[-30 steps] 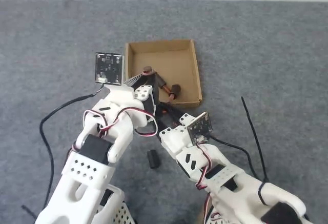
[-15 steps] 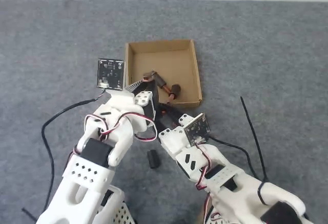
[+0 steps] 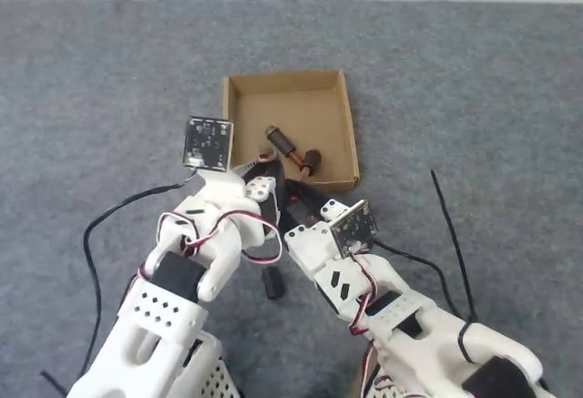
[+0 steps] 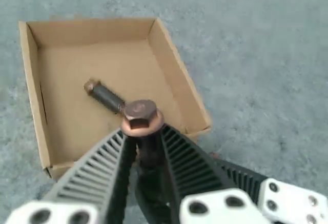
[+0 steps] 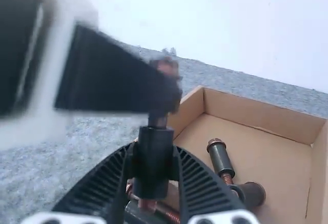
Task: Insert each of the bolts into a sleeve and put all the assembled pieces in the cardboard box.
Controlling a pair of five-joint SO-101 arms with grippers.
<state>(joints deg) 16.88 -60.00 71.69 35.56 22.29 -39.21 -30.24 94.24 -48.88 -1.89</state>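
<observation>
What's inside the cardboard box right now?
Three assembled pieces lie inside the cardboard box, towards its near wall. The left gripper, holding a bolt, covers the box's near left corner, so anything there is hidden.

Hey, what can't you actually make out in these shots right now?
- Left wrist view: shank of the bolt, hidden inside the left pincer.
- Right wrist view: whether the bolt is inside the sleeve held by the right pincer; the left pincer is blurred there.
- High view: the loose sleeve, partly covered by the left arm.
</observation>
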